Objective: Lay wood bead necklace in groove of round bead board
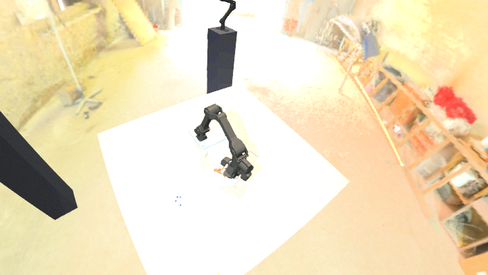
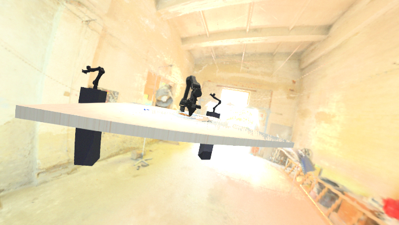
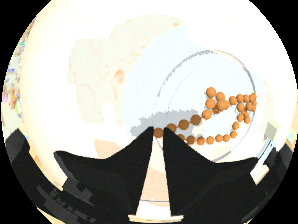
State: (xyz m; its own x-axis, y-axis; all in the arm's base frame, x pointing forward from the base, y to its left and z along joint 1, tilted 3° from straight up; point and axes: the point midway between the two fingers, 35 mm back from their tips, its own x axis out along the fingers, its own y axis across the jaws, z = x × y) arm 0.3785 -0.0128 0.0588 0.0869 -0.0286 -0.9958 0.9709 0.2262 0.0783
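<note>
The wood bead necklace is orange-brown. My gripper is shut on a bead at one end of it, low over the board. In the wrist view two strands run right from the fingertips, and the far beads lie bunched and folded near the right side of the groove circle. The round bead board is pale blue-white, with a thin circular groove line. The held bead is near the lower left of that circle. Glare and the arm hide much of the board in the top and exterior views.
The board lies on the large white table. Several small blue dots are on the table away from the board. My arm's base plate is behind the board. Other arms stand on dark pillars beyond the table.
</note>
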